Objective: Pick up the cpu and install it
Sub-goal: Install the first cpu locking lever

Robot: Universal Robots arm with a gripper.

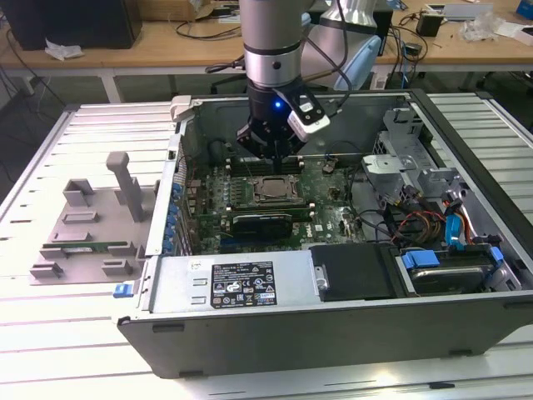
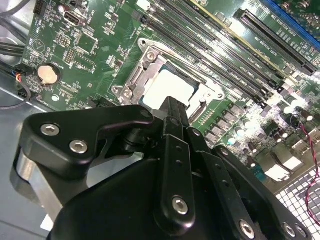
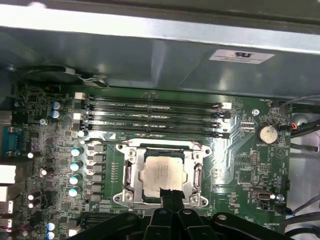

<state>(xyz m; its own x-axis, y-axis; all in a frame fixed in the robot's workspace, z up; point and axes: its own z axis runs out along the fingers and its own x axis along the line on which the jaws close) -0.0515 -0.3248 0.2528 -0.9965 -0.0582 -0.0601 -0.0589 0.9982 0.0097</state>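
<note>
Item: one robot arm (image 1: 271, 33), reaching down from above into an open computer case (image 1: 333, 321) that lies on its side on a white slatted table (image 1: 50, 350). Gripper (image 3: 170, 194): black, hanging low over the green motherboard (image 3: 240, 170); in both wrist views its two fingers are drawn together at the tips with no gap to see and nothing held between them. Its tips hover clear above the cpu (image 3: 162, 171), a little way up, not touching it. Cpu: silver-grey square, lying flat inside the metal frame of the socket (image 3: 131, 172) near the middle of the board — seated level, all four edges within the frame. Just beside the socket, on the side away from the gripper body: a row of long dark memory slots (image 3: 150, 112), running parallel to one socket edge. Also on the board: a round coin cell (image 3: 267, 133) off one corner of the socket, and a column of small blue-topped capacitors (image 3: 75, 172) along the opposite side. In the exterior view, at the case's near wall: a silver box with a printed label (image 1: 241, 283), and beside it a black panel (image 1: 354, 271). Outside the case, toward the exterior view's left: a grey moulded fixture (image 1: 92, 221) on the table, with a long narrow green memory stick (image 1: 87, 247) resting in it — well apart from the gripper.
</note>
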